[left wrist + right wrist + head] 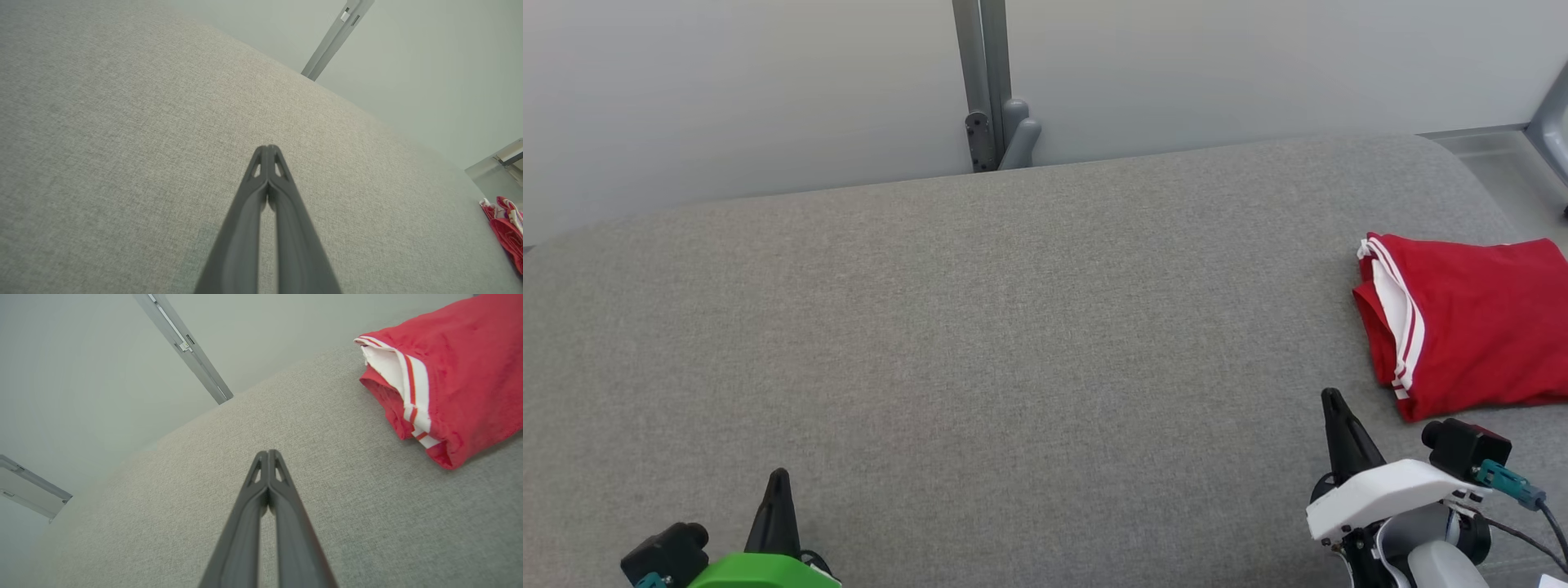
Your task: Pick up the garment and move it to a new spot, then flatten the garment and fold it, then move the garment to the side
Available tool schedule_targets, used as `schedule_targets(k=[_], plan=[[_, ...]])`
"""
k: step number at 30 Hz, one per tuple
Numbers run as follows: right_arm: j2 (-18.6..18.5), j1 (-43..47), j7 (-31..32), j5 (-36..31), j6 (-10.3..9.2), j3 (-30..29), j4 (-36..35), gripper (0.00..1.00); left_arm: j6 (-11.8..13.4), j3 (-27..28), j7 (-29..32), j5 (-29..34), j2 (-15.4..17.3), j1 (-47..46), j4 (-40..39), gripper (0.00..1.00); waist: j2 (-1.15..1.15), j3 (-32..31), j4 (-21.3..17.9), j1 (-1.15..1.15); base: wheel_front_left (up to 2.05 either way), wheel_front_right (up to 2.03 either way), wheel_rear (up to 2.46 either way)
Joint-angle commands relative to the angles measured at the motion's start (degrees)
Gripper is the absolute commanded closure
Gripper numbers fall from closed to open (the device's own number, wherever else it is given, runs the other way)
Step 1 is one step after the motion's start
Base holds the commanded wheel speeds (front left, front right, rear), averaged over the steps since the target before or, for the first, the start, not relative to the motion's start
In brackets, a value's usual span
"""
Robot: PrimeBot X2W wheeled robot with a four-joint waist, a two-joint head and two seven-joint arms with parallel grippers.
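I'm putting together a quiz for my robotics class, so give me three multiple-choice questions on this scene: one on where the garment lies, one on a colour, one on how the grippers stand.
1. Where does the red garment lie on the grey padded surface?
A. At the robot's far right
B. In the middle
C. At the robot's far left

2. What colour are the garment's stripes?
A. Black
B. White
C. Yellow

3. How do the left gripper and the right gripper stand?
A. Both open
B. One clamped on the garment
C. Both shut, holding nothing

Answers:
1 A: in the head view it lies by the right edge, just beyond the right gripper.
2 B: white bands run along its folded edge.
3 C: each wrist view shows the two fingers pressed together over bare grey fabric, apart from the garment.
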Motion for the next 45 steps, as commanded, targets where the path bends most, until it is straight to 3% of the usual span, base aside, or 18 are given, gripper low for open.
schedule_targets(k=[1,18,45], plan=[[-0.20,-0.90,0.44,2.30,-0.02,-0.44,-1.25,1.00,-0.32,0.43,0.37,-2.26,0.29,-1.91,-1.08,1.00,0.00,0.02,0.05,0.00,0.00,0.00,0.00],[-0.27,-0.92,4.10,16.79,-0.03,-2.22,-2.82,1.00,-0.94,1.62,3.91,-15.96,0.38,-3.31,-2.56,1.00,0.00,0.23,0.74,0.00,0.00,0.00,0.00],[-0.36,-0.96,8.72,34.67,-0.04,-4.46,-4.71,1.00,-1.71,3.09,8.39,-32.85,0.50,-4.98,-4.30,1.00,0.00,0.55,1.78,0.00,0.00,0.00,0.00]])
